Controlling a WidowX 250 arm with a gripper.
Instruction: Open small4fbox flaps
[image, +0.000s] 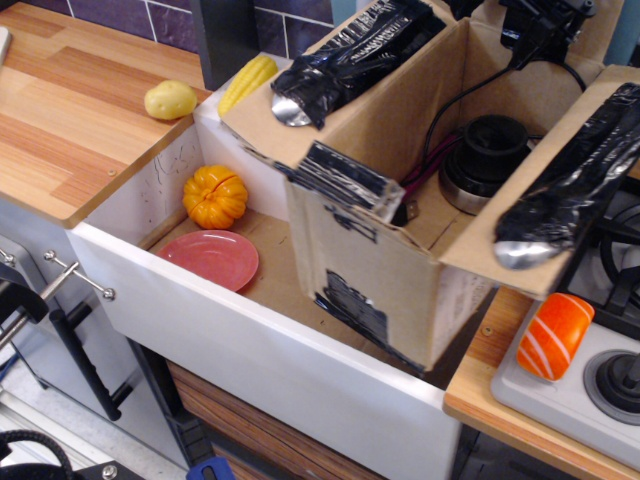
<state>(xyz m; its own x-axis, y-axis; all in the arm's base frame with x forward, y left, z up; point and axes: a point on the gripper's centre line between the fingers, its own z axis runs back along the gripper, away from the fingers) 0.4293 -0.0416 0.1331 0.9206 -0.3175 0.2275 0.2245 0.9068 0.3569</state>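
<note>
Sink (250, 345), white front wall nearest, set btwn wooden counter (70, 110) at left & a second counter strip at right. Inside, on basin floor: red plate (212, 258) near front-left corner, orange pumpkin (214, 196) just behind it, close to left wall.

Small4fbox (385, 270) standing in right part of basin, tilted, near corner facing camera; black tape patches & torn labels on near sides. Flaps (535, 215) all spread open: right long one overhanging right counter edge, w/ crinkled black tape strip ending in silver spoon-like tip; left long one up & back, same tape & tip; short near flap folded outward, black tape on it. Inside box: black cylindrical part w/ metal ring, dark cables.

Right counter corner: grey stove w/ knob, orange-&-white striped block (553, 335) resting on its near-left edge, just beside box.

Left counter, near sink's back-left corner: yellow potato (171, 100); corn cob (246, 84) on sink's back rim, touching box flap or just beside, unclear.

Far back, above box's rear edge: gripper (535, 25), black, partly cut by top edge; fingers apart or together – can't tell.
</note>
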